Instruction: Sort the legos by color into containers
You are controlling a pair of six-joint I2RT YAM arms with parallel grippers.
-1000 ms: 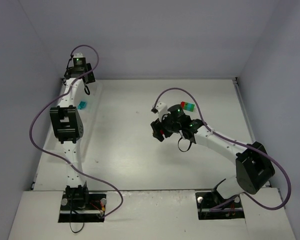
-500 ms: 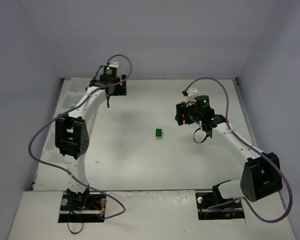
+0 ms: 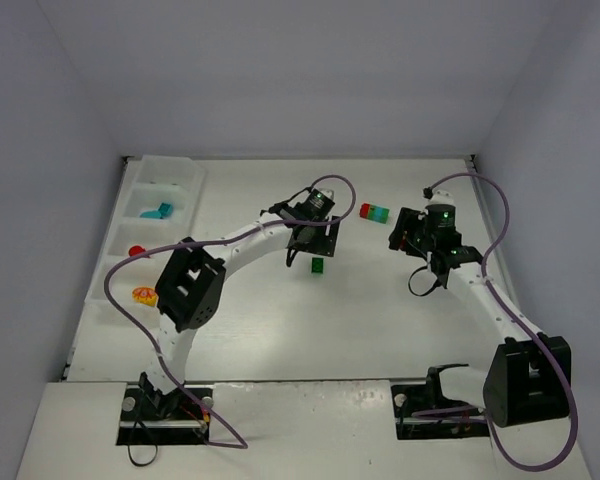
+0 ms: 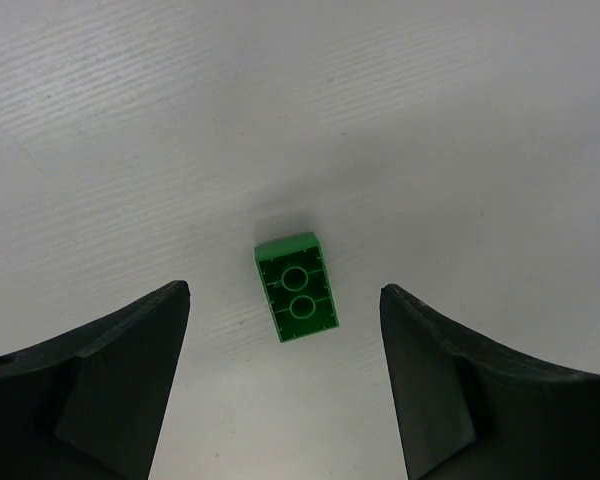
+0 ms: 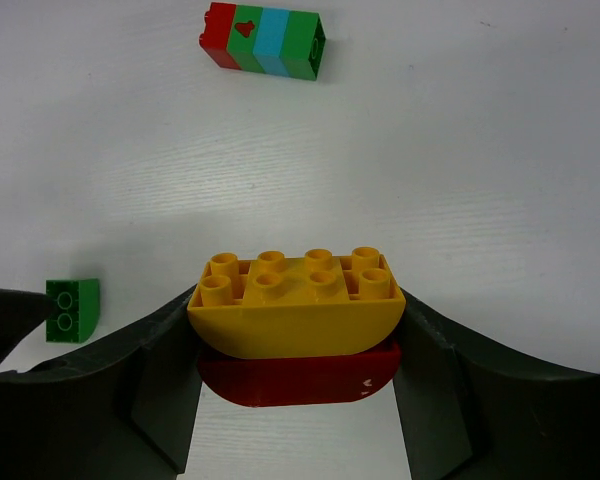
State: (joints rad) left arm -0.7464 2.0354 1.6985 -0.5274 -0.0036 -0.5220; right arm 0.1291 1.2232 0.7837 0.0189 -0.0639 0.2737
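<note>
A small green brick (image 4: 297,287) lies on the white table, also in the top view (image 3: 318,265). My left gripper (image 4: 283,291) is open above it, one finger on each side, not touching; in the top view it hovers mid-table (image 3: 315,243). My right gripper (image 5: 300,300) is shut on a yellow curved brick (image 5: 298,305) stacked on a red brick (image 5: 300,378); in the top view it is at the right (image 3: 398,238). A red-green-blue-green clump (image 5: 265,40) lies ahead of it, and shows in the top view (image 3: 374,212).
The translucent tray (image 3: 185,172) runs along the left edge. Its compartments hold a teal brick (image 3: 160,211), a red brick (image 3: 136,251) and an orange-yellow piece (image 3: 143,295). The right wrist view shows the green brick (image 5: 72,310) at its left.
My left arm has swung from the tray at the far left to mid-table, over the green brick. My right gripper has pulled away to the right, uncovering that brick.
</note>
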